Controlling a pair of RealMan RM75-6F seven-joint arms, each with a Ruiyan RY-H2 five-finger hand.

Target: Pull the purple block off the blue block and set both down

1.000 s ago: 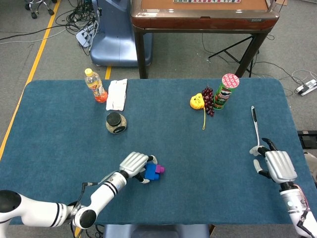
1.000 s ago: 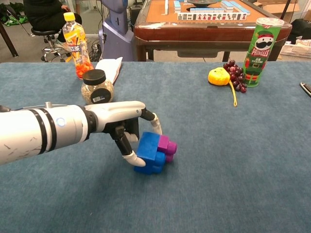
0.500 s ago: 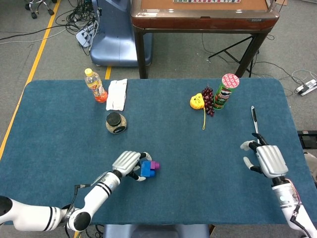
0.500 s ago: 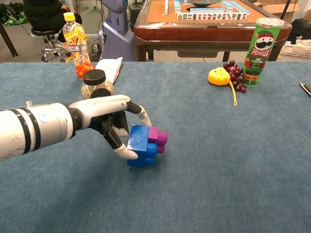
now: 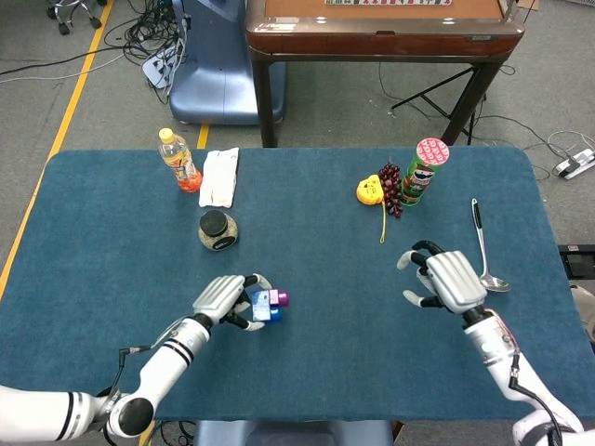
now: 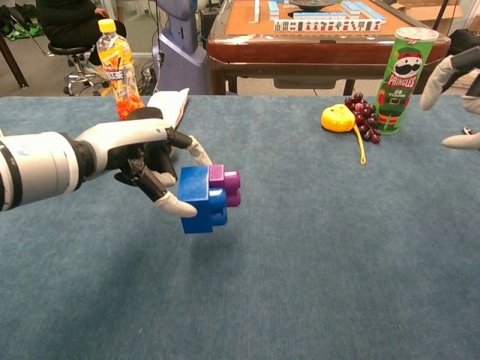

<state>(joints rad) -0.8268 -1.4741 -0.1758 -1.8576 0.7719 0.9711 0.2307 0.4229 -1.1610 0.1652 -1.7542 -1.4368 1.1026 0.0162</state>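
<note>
My left hand (image 6: 146, 161) grips the blue block (image 6: 199, 199) and holds it clear of the blue tabletop, with the purple block (image 6: 226, 186) still stuck on its right side. In the head view the left hand (image 5: 221, 297), blue block (image 5: 259, 306) and purple block (image 5: 279, 298) sit at the lower middle. My right hand (image 5: 449, 280) hovers over the table's right part with fingers spread and nothing in it. Only its fingers (image 6: 448, 71) show at the chest view's right edge.
An orange drink bottle (image 5: 178, 160), white cloth (image 5: 219, 176) and black-lidded jar (image 5: 217, 229) stand at the back left. A yellow toy (image 5: 370, 190), grapes (image 5: 391, 189) and green chip can (image 5: 423, 171) stand at the back right. A spoon (image 5: 483, 249) lies by the right hand.
My left hand has lifted the joined blocks off the table and drawn them left. My right hand has moved left and forward, past the spoon, toward the table's middle.
</note>
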